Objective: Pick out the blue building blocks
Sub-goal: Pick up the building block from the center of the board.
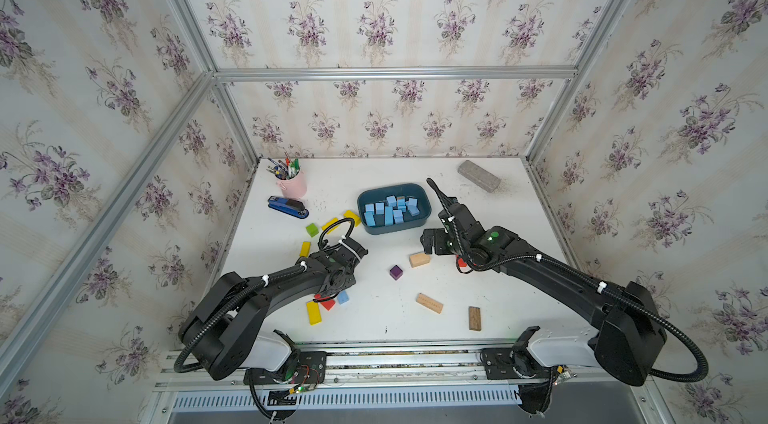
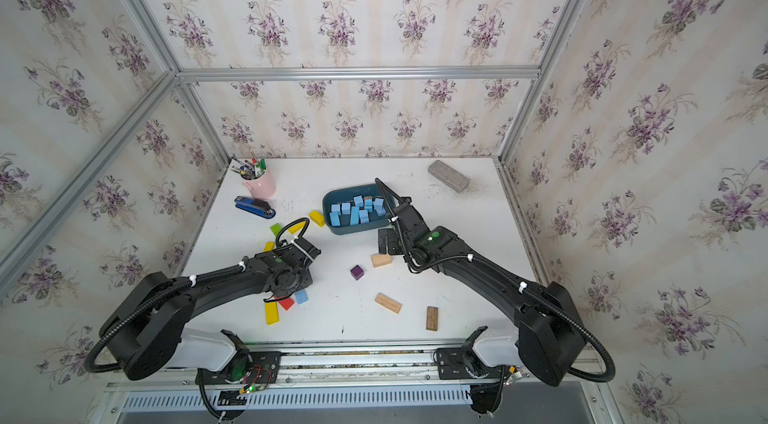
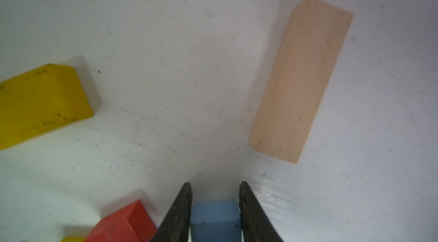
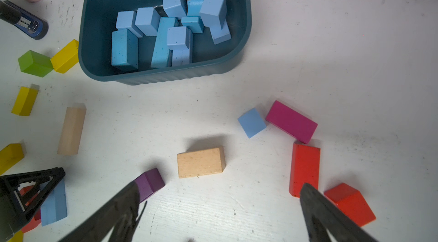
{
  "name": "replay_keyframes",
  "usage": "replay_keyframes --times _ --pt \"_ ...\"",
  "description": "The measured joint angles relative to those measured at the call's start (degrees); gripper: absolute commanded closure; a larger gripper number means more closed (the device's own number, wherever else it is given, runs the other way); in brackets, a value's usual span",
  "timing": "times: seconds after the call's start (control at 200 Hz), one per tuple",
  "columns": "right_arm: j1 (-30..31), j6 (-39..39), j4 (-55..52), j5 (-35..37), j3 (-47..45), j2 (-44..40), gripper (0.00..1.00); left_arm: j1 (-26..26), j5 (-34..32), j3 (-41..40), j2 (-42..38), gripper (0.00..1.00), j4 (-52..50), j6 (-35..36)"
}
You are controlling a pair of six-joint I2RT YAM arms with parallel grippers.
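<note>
Jaws of the left gripper (image 3: pixel 214 185) clamped against two opposite sides of a small light-blue wooden block (image 3: pixel 214 219); black fingertips reach just past its far edge; whether the block is clear of the white tabletop (image 1: pixel 374 318) cannot be told. In a top view this block (image 1: pixel 342 297) shows at near left, just right of a red wooden block (image 1: pixel 327 304) and a yellow wooden brick (image 1: pixel 313 312), partly under the left wrist; a long plain-wood brick (image 3: pixel 301 79) lies well apart to its right.

Right gripper (image 4: pixel 220 185) spread wide, nothing between its fingers; it hangs over the table centre, close to a short plain-wood block (image 4: pixel 201 162) and a purple wooden cube (image 4: pixel 150 184).

Dark teal plastic tub (image 4: pixel 166 78) at far centre holds a heap of light-blue wooden blocks (image 4: pixel 166 27), cubes and oblong bricks, some upright, some leaning; one shows a bare wood end.

One loose light-blue cube (image 4: pixel 251 122) rests on the table on the near side of the tub, just beside a magenta wooden brick (image 4: pixel 291 121); a red wooden brick (image 4: pixel 304 167) lies nearer; the right arm covers this cube in both top views.

Far left: pink mug of pens (image 1: pixel 293 187), dark blue stapler (image 1: pixel 286 207); far right: grey oblong block (image 1: pixel 478 175).
</note>
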Motion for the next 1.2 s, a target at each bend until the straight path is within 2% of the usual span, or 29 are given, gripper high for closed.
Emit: replay_keyframes --times 0.135,0.36,1.199 --pt "-0.02 0.2 0.02 0.0 -0.17 0.07 0.0 0.02 2.27 -1.05 -2.16 0.52 1.07 -0.61" --pt "-0.09 0.39 0.07 -0.04 -1.31 -0.63 0.0 -0.15 5.14 -2.75 -5.01 0.53 1.01 -2.43" --pt "-0.55 0.44 0.42 -0.07 -2.97 -1.01 0.0 -1.68 1.51 -2.16 -2.45 0.76 0.72 -3.69"
